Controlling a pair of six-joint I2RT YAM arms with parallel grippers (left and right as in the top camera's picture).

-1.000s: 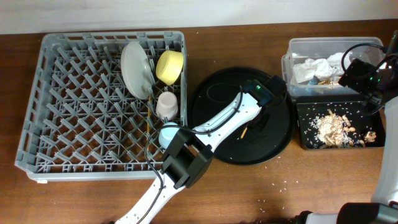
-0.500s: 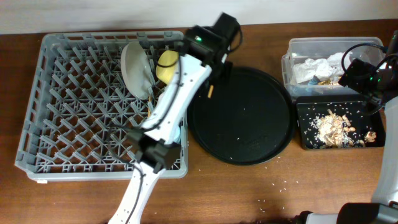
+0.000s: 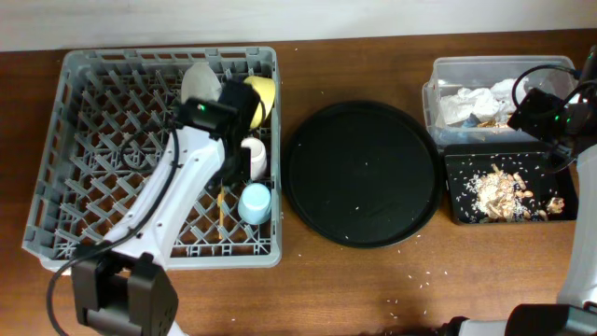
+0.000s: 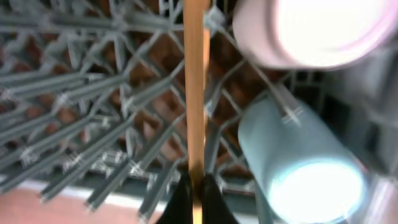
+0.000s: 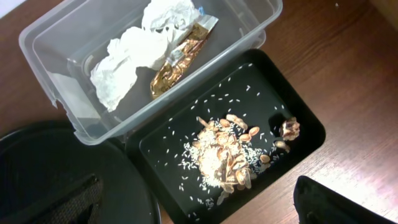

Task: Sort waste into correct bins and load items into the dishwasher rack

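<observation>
My left gripper is shut on a thin wooden chopstick, held over the right side of the grey dishwasher rack. Beside it are the pink cup and the light-blue cup. The white plate and yellow bowl stand at the rack's back. My right gripper is open and empty above the bins. The clear tub holds napkins and the wrapper. The black tray holds food scraps.
A large round black tray with a few crumbs lies between the rack and the bins. The wooden table in front of it is clear.
My left arm has swung from the round black tray to the rack, carrying the chopstick, and now holds it low beside the cups. The right arm has not moved.
</observation>
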